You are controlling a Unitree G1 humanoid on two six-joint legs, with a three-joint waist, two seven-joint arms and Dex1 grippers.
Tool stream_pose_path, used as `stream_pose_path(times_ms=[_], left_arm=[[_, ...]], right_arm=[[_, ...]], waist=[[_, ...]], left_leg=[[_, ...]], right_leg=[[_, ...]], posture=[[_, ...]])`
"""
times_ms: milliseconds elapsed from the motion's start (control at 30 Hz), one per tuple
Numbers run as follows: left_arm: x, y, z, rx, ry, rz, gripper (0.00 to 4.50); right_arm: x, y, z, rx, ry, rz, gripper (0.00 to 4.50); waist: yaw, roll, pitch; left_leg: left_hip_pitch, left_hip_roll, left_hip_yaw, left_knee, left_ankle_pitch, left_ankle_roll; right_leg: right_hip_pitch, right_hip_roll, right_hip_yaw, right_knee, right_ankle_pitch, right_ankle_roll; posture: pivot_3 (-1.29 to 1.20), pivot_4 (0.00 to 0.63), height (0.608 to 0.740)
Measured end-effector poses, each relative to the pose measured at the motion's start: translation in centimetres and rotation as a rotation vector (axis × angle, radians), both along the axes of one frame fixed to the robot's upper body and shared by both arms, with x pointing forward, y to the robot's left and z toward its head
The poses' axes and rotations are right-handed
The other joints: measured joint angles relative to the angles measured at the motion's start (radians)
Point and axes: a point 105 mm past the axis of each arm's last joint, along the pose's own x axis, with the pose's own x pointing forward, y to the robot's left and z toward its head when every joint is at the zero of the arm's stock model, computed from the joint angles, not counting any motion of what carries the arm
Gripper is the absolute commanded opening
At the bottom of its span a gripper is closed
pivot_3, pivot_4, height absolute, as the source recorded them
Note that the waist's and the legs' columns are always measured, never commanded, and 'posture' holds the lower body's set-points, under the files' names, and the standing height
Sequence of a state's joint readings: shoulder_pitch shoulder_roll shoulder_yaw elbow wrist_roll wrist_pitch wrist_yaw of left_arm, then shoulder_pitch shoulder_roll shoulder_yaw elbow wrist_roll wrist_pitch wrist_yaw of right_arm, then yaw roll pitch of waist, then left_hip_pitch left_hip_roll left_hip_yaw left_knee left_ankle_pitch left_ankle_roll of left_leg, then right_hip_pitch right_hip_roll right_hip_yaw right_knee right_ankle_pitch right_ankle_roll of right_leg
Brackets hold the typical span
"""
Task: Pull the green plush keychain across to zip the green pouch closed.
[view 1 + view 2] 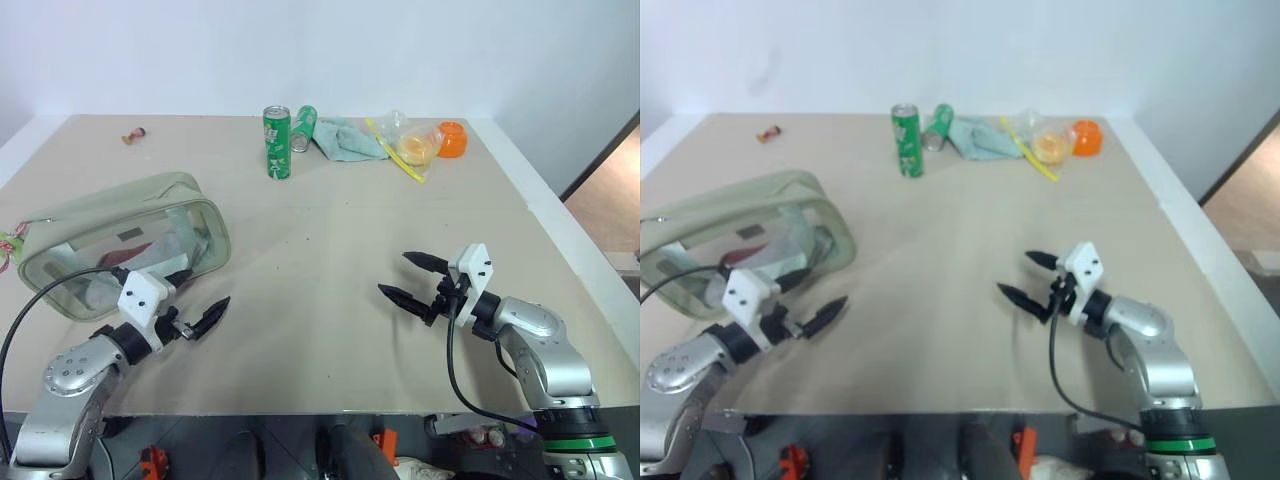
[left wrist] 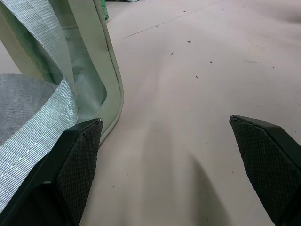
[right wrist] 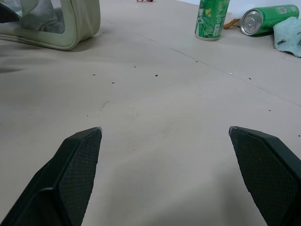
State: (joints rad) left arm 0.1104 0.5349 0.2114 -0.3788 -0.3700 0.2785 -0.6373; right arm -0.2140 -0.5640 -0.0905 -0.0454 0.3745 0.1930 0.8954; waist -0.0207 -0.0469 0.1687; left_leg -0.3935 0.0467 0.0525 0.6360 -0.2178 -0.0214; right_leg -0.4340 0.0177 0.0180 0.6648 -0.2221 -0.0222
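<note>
Still approach step. Left gripper (image 1: 196,300) fingers wide, empty, just beside green pouch (image 1: 120,235); right gripper (image 1: 412,279) wide, empty too. Next: reach green plush keychain (image 1: 10,243) at pouch's far-left end.

So that's two green soda cans (image 1: 277,142) (image 1: 304,128), one green pouch (image 1: 120,240), one teal cloth (image 1: 348,139), one orange cup (image 1: 452,139).

A broad beige, matte desk (image 1: 400,260) with a paler edge fills the room's middle, lit evenly from above. Behind it rises a plain white wall (image 1: 330,50), and a strip of brown floor (image 1: 612,205) shows at the right.
</note>
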Motion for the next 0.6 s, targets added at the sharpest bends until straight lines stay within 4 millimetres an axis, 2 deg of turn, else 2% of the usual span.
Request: stream_pose_path(times_ms=[233, 600], left_arm=[[-0.40, -0.88, -0.35, -0.043, 0.020, -0.045, 4.47], [-0.27, -0.80, -0.23, -0.043, 0.008, -0.028, 4.47]], right_arm=[[0.01, -0.13, -0.09, -0.005, 0.000, 0.002, 4.50], [-0.10, -0.06, -0.09, -0.006, 0.003, 0.016, 4.50]], waist=[[0.000, 0.000, 0.000], [0.000, 0.000, 0.000]], left_leg=[[0.000, 0.000, 0.000, 0.000, 0.000, 0.000], [0.000, 0.000, 0.000, 0.000, 0.000, 0.000]], right_leg=[[0.000, 0.000, 0.000, 0.000, 0.000, 0.000], [0.000, 0.000, 0.000, 0.000, 0.000, 0.000]], posture=[[0.00, 0.150, 0.740], [0.00, 0.150, 0.740]])
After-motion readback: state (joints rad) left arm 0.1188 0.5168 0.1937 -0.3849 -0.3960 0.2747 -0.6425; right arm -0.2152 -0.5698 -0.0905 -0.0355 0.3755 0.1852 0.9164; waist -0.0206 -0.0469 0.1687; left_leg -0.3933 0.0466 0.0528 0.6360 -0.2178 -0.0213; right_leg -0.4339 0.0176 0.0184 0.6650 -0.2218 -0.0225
